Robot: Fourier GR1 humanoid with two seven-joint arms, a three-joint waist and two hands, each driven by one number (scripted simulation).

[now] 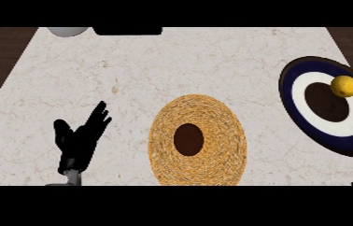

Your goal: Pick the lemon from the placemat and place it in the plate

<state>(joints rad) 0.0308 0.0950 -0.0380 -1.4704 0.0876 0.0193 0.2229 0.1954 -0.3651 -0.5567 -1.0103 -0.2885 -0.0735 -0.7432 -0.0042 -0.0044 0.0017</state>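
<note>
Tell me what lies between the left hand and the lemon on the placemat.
In the head view, the woven plate lies between the left hand and the lemon on the placemat.

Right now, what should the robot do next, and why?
Pick up the lemon and place it in the woven plate. The lemon still lies on the placemat, at the view's right edge, and the woven plate holds nothing. Only the left hand shows, open and resting; the right hand is out of view.

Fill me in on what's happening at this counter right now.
Nothing is being handled at the moment. The lemon still sits on the blue and white placemat at the right edge, and the round woven plate in the middle has nothing on it. The left hand rests open at lower left; the right hand is out of view.
</note>
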